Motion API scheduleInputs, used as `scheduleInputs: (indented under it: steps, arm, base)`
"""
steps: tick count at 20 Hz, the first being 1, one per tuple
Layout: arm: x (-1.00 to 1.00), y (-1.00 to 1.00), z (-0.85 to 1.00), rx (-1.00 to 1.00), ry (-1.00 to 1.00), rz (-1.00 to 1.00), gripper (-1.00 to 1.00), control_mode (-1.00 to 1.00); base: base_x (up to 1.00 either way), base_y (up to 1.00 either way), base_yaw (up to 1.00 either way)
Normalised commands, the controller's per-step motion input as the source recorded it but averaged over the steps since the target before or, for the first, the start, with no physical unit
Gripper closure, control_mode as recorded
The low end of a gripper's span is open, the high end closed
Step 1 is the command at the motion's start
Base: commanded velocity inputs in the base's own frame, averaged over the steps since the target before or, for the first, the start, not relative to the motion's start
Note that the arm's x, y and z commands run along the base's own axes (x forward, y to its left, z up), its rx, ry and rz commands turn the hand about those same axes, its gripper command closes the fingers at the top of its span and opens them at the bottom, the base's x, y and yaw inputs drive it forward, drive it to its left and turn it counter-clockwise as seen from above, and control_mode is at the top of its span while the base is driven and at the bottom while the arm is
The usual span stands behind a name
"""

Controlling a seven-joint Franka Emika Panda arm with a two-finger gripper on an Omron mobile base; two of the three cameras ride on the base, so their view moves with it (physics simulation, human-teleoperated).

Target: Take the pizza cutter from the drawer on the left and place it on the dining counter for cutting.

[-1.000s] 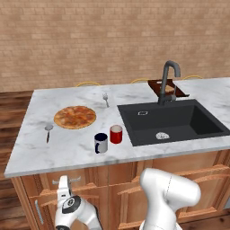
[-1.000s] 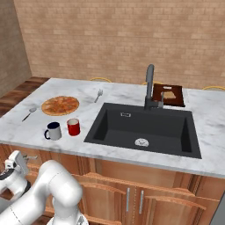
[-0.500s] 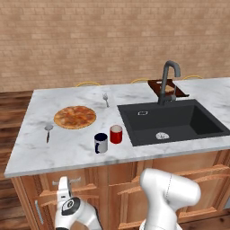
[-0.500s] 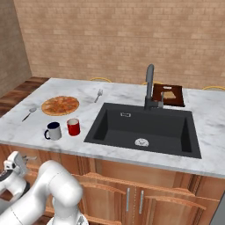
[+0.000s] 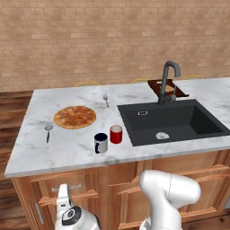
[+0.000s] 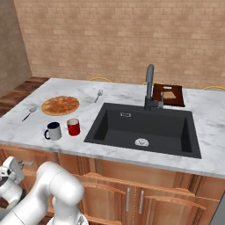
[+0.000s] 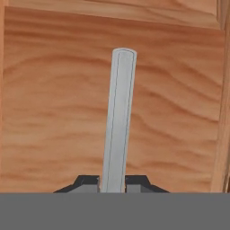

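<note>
The drawer (image 5: 85, 197) sits slightly open under the left end of the dining counter (image 5: 54, 150), a reddish-brown front with a silver bar handle (image 7: 117, 117). My gripper (image 7: 112, 182) is pressed up to that front. In the hand view its two dark fingertips (image 7: 87, 182) lie flush against either side of the bar, shut on it. My white hand appears low at the drawer in the left base view (image 5: 63, 197) and in the right base view (image 6: 12, 169). The pizza cutter is hidden.
On the marble lie a pizza (image 5: 75, 117), a small grey round-headed utensil (image 5: 48, 130), a fork (image 5: 105, 99), a white mug (image 5: 101, 143) and a red cup (image 5: 116, 134). The black sink (image 5: 173, 121) with its faucet (image 5: 167, 81) lies right, with a dark board (image 5: 166, 87) behind.
My hand has drawn the drawer out very slightly. The things on the counter stand as before.
</note>
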Motion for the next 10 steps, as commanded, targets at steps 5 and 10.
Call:
scheduleInputs:
  steps: [5, 10]
  arm:
    - [-0.45, 0.0, 0.0, 0.0, 0.0, 0.0, 1.0, -1.0]
    - [-0.64, 0.0, 0.0, 0.0, 0.0, 0.0, 1.0, -1.0]
  base:
    - [0.0, 0.0, 0.0]
    - [0.0, 0.0, 0.0]
